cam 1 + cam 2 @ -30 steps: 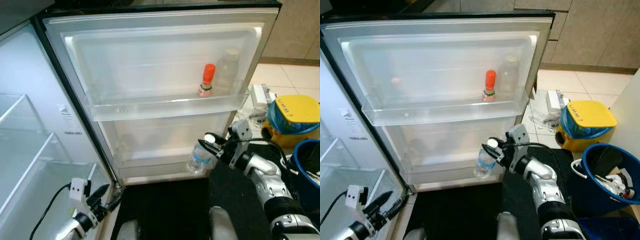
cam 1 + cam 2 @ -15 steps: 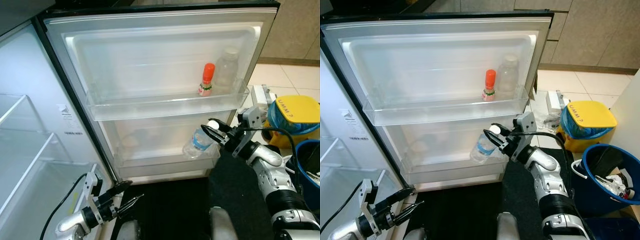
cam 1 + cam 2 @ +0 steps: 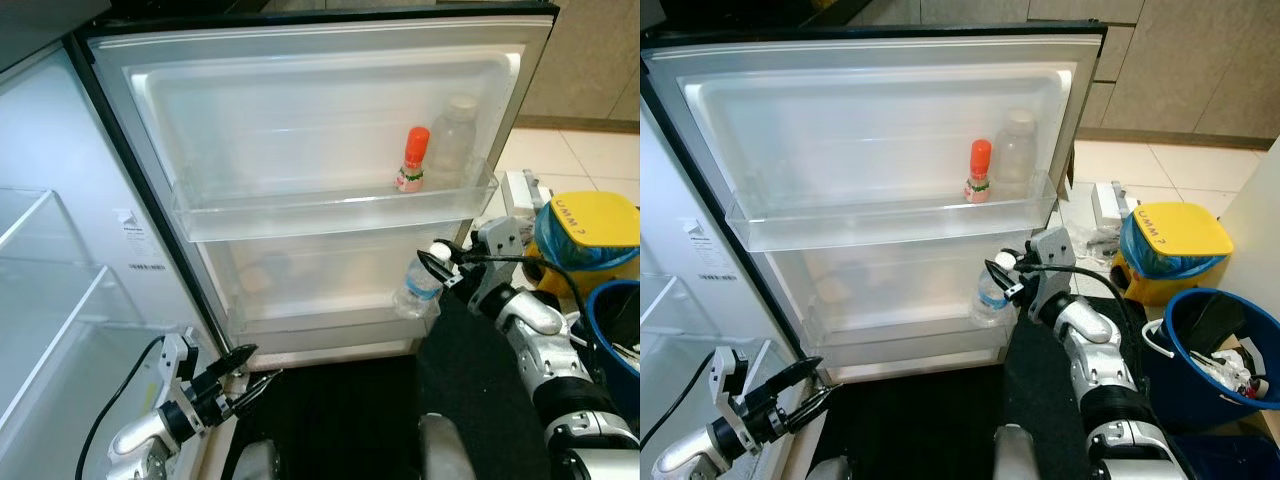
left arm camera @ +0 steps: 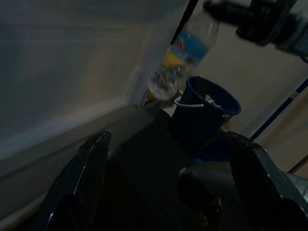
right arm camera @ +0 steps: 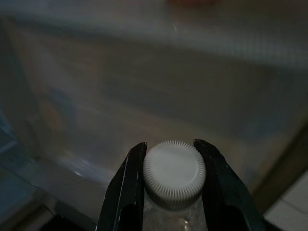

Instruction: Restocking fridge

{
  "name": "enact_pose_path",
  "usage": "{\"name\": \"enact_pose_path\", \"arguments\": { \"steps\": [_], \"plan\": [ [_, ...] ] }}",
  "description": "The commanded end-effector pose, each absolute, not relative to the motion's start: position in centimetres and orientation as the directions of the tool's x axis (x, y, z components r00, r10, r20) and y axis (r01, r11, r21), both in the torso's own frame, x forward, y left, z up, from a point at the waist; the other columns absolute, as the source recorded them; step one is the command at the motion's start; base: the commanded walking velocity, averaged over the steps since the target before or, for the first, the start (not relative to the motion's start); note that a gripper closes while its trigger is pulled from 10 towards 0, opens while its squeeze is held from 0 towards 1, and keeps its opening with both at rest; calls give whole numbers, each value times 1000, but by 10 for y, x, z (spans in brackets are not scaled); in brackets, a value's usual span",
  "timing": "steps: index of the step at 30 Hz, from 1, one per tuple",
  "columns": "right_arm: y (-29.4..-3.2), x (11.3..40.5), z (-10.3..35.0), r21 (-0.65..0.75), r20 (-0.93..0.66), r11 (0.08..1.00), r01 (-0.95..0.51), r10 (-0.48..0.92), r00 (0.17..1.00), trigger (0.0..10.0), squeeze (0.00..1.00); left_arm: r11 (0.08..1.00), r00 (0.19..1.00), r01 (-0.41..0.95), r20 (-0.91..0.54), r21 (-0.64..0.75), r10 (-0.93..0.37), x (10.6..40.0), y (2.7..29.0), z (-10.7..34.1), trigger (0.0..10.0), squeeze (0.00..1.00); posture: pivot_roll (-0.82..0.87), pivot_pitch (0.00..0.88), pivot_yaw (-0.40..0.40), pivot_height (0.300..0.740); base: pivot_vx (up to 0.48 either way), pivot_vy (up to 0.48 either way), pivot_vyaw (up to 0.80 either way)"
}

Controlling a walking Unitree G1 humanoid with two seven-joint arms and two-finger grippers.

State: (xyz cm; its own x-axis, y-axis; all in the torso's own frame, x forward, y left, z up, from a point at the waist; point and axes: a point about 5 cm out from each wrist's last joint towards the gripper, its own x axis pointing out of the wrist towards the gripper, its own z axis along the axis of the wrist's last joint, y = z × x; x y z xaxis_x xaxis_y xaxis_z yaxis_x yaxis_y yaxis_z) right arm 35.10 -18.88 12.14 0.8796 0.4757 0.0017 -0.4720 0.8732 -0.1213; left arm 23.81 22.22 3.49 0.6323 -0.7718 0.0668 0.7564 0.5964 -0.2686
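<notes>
A dark mat lies on the tiled kitchen floor before the open fridge door. The left gripper hangs low, fingers apart. The right gripper, clamped on a water bottle's white cap, holds it at the lower door shelf's right end. Two bottles stand on the upper shelf.

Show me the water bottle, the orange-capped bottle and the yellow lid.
water bottle (image 3: pixel 420 283), left eye view, on its label.
orange-capped bottle (image 3: pixel 415 146), left eye view, on its orange cap.
yellow lid (image 3: pixel 1170 227), right eye view, on its top face.
</notes>
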Motion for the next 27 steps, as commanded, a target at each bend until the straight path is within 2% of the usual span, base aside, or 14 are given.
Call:
{"name": "enact_pose_path", "arguments": {
  "steps": [1, 5, 13, 18, 22, 27],
  "plan": [
    [-188, 351, 118, -145, -11, 879, -455, 458, 889, 10000, 0, 605, 638, 754, 63, -256, -767, 238, 229, 38, 10000, 0, -21, 71, -6, 561, 0, 0, 0],
    [-194, 349, 108, -137, -43, 903, -408, 406, 913, 10000, 0, 602, 634, 758, 67, -252, -770, 238, 228, 39, 10000, 0, -21, 71, -6, 561, 0, 0, 0],
    [-208, 342, 88, -26, -85, 957, -287, 284, 955, 10000, 0, 596, 626, 763, 58, -251, -778, 238, 225, 39, 10000, 0, -19, 70, -4, 561, 0, 0, 0],
    [-212, 344, 93, 61, -27, 962, -266, 268, 963, 10000, 0, 592, 622, 767, 62, -248, -780, 239, 224, 40, 10000, 0, -16, 72, -3, 561, 0, 0, 0],
    [-215, 356, 124, 132, 134, 955, -265, 247, 960, 10000, 0, 580, 610, 775, 58, -251, -790, 237, 221, 39, 10000, 0, -13, 86, 5, 561, 0, 0, 0],
    [-213, 361, 134, 128, 168, 948, -291, 268, 949, 10000, 0, 579, 609, 776, 57, -250, -791, 236, 222, 39, 10000, 0, -9, 109, 7, 561, 0, 0, 0]
  ]
}}
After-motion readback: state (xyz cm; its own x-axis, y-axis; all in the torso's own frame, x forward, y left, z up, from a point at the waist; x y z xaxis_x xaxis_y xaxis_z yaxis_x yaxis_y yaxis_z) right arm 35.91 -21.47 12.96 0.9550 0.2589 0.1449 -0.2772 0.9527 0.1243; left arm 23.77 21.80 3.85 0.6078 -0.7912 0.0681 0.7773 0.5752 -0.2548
